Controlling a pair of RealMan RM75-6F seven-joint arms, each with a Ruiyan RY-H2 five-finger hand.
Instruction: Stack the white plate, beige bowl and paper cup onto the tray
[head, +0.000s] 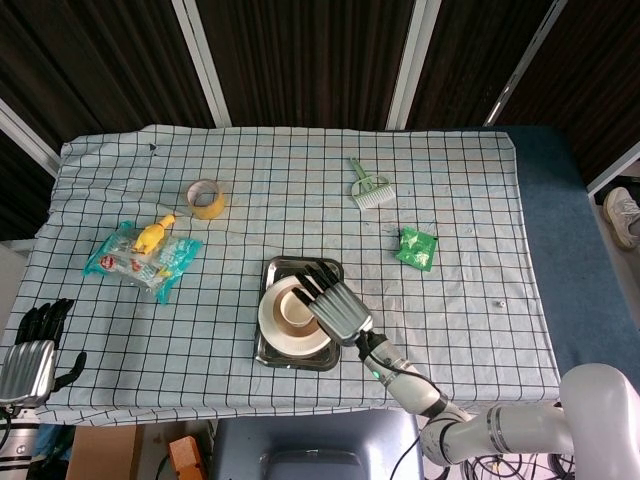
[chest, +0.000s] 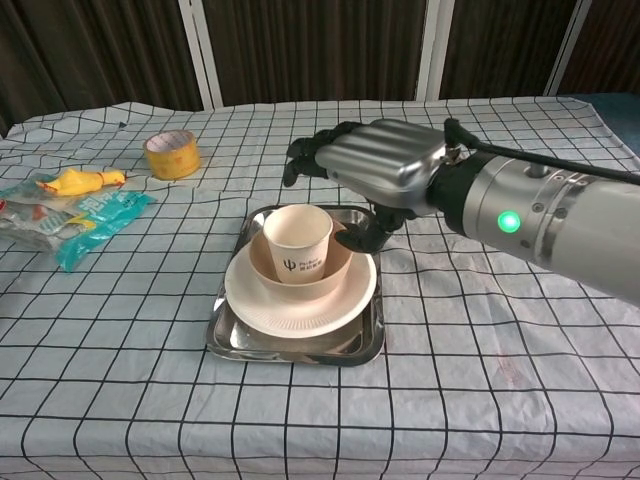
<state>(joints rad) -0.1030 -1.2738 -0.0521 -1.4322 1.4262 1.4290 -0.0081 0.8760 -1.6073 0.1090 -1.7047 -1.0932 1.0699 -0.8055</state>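
Silver hand (chest: 385, 172) (black fingers), green light

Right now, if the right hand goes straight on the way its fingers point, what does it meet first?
Probably nothing soon. The right hand is above the tray, beside the cup, fingers pointing towards the tape. Its height is unclear, but that way looks free.

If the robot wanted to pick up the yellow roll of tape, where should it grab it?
Probably across the rim of the yellow roll of tape, coming from straight above. It lies flat on the checked tablecloth with its hole facing up, so one of the fingers could dip into the hole and another press the outer wall.
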